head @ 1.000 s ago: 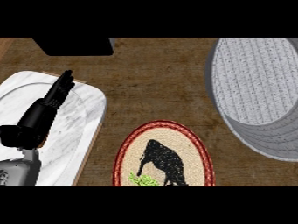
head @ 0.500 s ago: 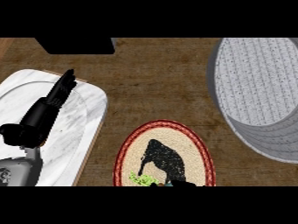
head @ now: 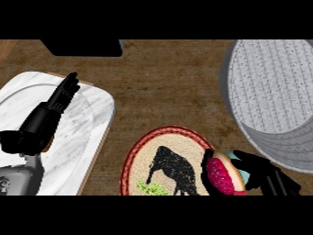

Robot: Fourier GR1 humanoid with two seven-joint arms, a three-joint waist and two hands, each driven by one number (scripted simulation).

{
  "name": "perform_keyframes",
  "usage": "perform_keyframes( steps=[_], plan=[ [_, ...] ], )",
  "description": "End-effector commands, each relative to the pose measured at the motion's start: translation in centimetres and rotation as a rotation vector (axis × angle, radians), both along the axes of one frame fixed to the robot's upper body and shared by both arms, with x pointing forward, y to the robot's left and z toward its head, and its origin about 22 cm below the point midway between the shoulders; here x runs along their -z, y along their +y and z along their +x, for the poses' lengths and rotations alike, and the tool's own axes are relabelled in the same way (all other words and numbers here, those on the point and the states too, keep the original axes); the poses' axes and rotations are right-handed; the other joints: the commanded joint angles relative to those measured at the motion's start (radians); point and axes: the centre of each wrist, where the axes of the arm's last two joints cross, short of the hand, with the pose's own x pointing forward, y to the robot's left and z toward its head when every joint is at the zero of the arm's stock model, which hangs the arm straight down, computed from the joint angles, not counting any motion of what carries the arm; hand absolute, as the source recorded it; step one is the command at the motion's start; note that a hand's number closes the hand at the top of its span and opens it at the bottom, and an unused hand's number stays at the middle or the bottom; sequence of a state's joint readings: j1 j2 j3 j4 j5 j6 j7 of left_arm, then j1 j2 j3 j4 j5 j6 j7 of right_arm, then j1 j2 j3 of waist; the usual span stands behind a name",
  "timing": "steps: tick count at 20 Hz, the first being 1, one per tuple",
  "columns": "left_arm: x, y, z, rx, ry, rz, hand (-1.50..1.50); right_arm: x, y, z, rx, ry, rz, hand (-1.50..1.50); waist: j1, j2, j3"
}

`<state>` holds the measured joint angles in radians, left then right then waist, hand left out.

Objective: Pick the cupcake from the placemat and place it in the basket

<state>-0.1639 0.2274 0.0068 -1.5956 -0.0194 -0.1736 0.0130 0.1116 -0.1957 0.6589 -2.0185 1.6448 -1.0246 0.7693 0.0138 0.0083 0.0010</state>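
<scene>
— Moved since prev. frame? Right hand [head: 260, 172] now in view at placemat's [head: 142, 156] right edge, fingers curled round pink-topped cupcake [head: 221, 174].
— Left hand [head: 47, 119]? Open, fingers straight, over marble tray [head: 94, 98]. Grey basket [head: 281, 92] apart, upper right.

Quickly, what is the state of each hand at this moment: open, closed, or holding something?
Left hand: open, fingers straight, resting over the white marble tray.
Right hand: closed around the cupcake at the placemat's right edge.
</scene>
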Motion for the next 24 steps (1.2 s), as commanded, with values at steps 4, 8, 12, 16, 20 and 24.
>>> perform_keyframes(
  steps=[4, 8, 12, 16, 20, 24],
  plan=[
    [-0.2, 0.3, 0.3, 0.013, -0.005, 0.010, 0.00, -8.5, -6.5, 4.6, 0.038, -0.247, 0.256, 1.50, 0.011, 0.000, 0.001],
    [-0.8, -2.0, 1.1, 0.013, -0.011, -0.023, 0.00, -9.7, -12.1, 7.9, 0.096, -0.218, 0.199, -1.50, 0.002, 0.000, 0.002],
    [-1.8, 0.6, 0.8, -0.018, 0.000, 0.013, 0.00, -9.4, -14.3, 8.3, 0.065, -0.200, 0.162, -1.50, -0.002, -0.005, 0.001],
    [0.3, -0.1, 1.9, 0.000, -0.003, 0.020, 0.00, -13.1, -14.7, 8.8, -0.009, -0.241, 0.169, -1.50, -0.006, -0.001, 0.001],
    [0.7, 0.0, -0.1, 0.005, 0.016, 0.004, 0.00, -13.3, -14.0, 7.0, -0.078, -0.293, 0.269, -1.50, -0.007, -0.008, 0.002],
    [0.4, 0.4, 0.4, -0.032, 0.016, 0.000, 0.00, -14.8, -14.1, 5.9, -0.110, -0.283, 0.451, -1.50, -0.019, -0.007, 0.006]
  ],
)
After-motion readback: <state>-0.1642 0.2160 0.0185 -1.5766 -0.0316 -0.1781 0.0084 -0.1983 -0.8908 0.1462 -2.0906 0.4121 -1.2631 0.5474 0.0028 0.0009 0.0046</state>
